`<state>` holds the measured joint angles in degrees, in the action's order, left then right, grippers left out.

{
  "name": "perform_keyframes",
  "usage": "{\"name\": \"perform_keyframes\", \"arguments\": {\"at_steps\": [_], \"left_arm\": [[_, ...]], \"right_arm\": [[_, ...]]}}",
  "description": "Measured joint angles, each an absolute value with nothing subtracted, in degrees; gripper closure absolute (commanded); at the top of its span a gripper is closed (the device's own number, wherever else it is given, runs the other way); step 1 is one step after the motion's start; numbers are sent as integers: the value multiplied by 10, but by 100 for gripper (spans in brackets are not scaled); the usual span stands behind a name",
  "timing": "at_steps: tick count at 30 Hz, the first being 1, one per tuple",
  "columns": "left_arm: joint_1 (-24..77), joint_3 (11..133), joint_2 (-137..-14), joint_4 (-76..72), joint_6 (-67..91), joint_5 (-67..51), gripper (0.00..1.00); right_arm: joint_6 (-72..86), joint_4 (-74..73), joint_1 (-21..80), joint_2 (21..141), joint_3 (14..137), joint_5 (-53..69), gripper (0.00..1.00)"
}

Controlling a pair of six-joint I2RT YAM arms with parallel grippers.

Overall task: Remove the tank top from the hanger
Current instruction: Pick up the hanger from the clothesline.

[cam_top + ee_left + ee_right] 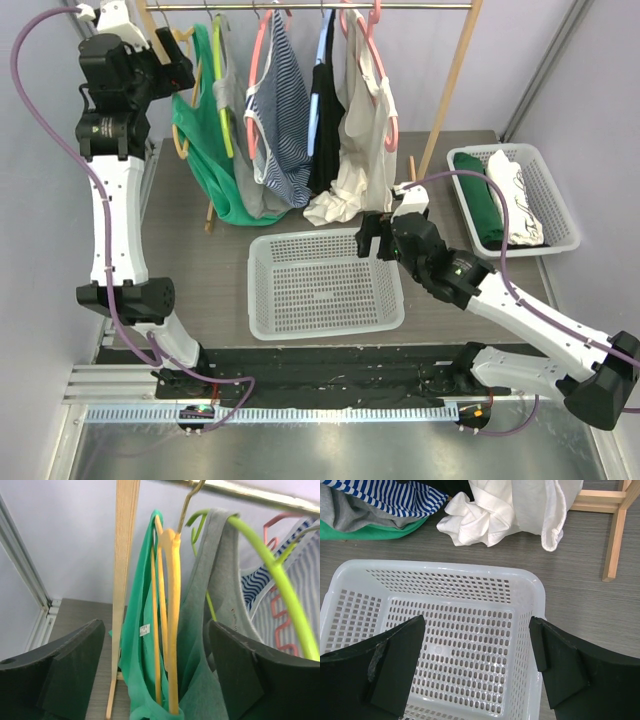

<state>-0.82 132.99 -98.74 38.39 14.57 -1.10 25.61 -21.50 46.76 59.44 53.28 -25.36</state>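
A green tank top (205, 160) hangs on a yellow hanger (181, 143) at the left end of the rail. My left gripper (183, 72) is raised to it and stands open. In the left wrist view the green tank top (134, 645) and the yellow hanger (174, 605) sit between the two wide-apart fingers of the left gripper (155, 672), and neither finger touches them. My right gripper (368, 240) hovers open over the empty white basket (257, 290). The right wrist view shows nothing between the fingers of the right gripper (477, 665), only the basket (445, 570) below.
A grey tank top (220, 580) on a lime hanger (272, 567) hangs just right of the green one, then striped, black and white garments (350, 150). The rack's wooden post (125, 555) stands left of the green top. A second basket (562, 205) with folded clothes sits far right.
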Motion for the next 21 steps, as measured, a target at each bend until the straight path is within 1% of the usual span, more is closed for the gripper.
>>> {"name": "perform_keyframes", "arguments": {"at_steps": [3, 6, 7, 9, 10, 12, 13, 15, 17, 18, 20, 21], "left_arm": [[-8, 1304, -987, 381, 145, -11, 19], [-8, 1286, -987, 379, 144, -11, 32], [-8, 1283, -987, 378, 144, -11, 47], [-8, 1276, -987, 373, 145, -11, 59], [-8, 1274, -987, 371, 144, -11, 67], [-8, 1273, -987, 369, 143, -11, 72], [-8, 1274, -987, 368, 141, -11, 77], [-8, 1276, -987, 366, 139, -11, 82], [-7, 1279, -987, 367, 134, -12, 89], [-6, 1281, -987, 368, 130, -12, 94], [-5, 1283, -987, 368, 130, -12, 97], [-5, 1283, -987, 369, 129, -12, 99]], "right_arm": [[256, -218, 468, 591, 533, -254, 8], [256, -223, 468, 586, 533, -254, 10], [256, -224, 468, 585, 533, -254, 12], [256, -225, 468, 582, 533, -253, 14], [256, -225, 468, 581, 533, -253, 16], [256, -226, 468, 577, 533, -253, 18], [257, -226, 468, 576, 533, -253, 20], [257, -227, 468, 575, 533, -251, 23], [257, -228, 468, 574, 533, -248, 27], [258, -229, 468, 574, 533, -247, 31], [258, -230, 468, 574, 533, -244, 35], [259, -230, 468, 574, 533, -243, 44]]}}
